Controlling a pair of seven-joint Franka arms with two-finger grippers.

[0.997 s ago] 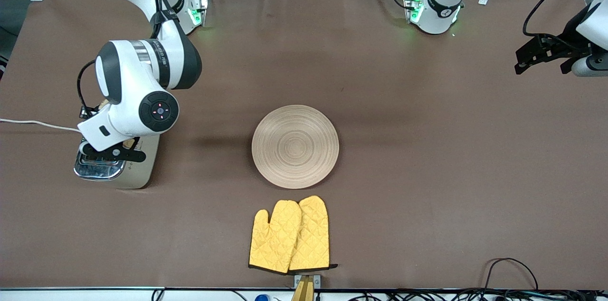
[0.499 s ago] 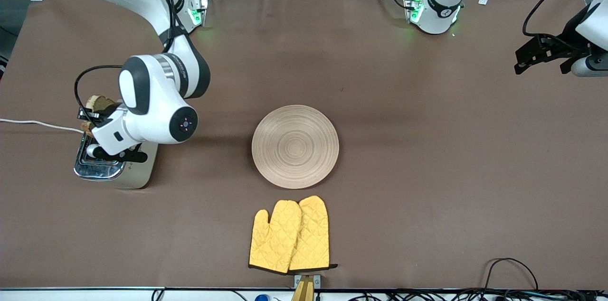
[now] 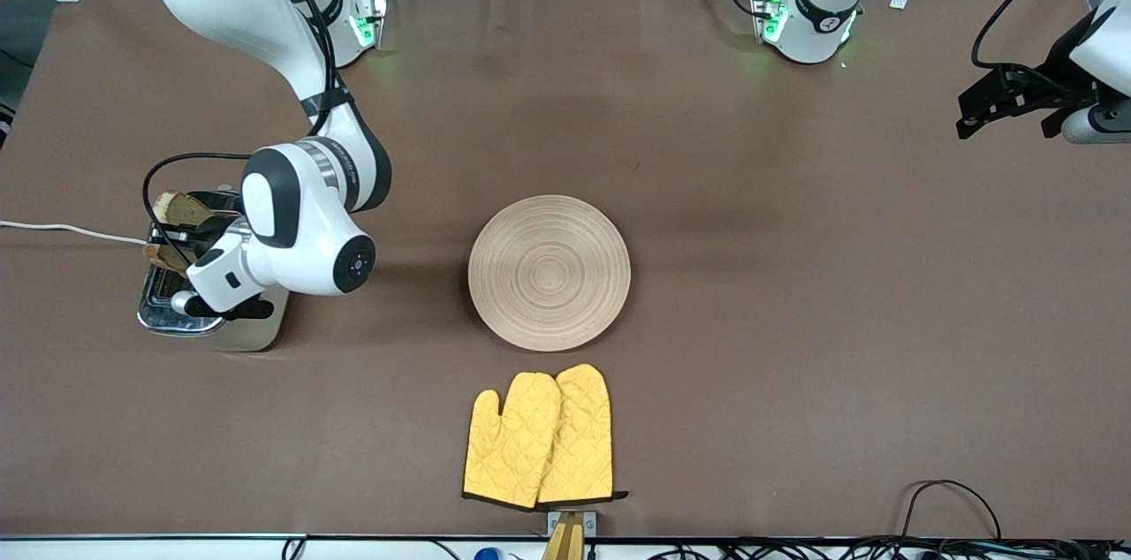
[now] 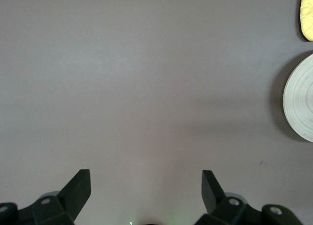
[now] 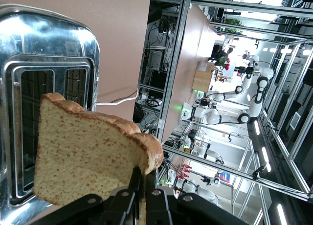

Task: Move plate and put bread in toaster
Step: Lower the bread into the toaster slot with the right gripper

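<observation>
My right gripper [image 3: 172,233] is shut on the bread [image 3: 181,208], a brown speckled slice, and holds it by one edge just over the toaster [image 3: 252,332]. In the right wrist view the bread [image 5: 88,156] is pinched between the fingers [image 5: 134,178], with the toaster's chrome top and two slots [image 5: 49,88] close beneath it. The wooden plate [image 3: 549,272] lies bare at the table's middle. My left gripper [image 3: 972,114] is open and empty, and waits over the left arm's end of the table. In its wrist view, where the left gripper [image 4: 145,186] shows open, the plate's edge [image 4: 301,98] also appears.
A pair of yellow oven mitts [image 3: 539,436] lies nearer the front camera than the plate; a corner shows in the left wrist view [image 4: 307,14]. The toaster's white cord [image 3: 71,230] runs off the right arm's end of the table. Cables lie at the front edge.
My right arm's wrist has swung round and lowered over the toaster, bringing the held bread into plain view above the toaster's top. The left arm and plate have not moved.
</observation>
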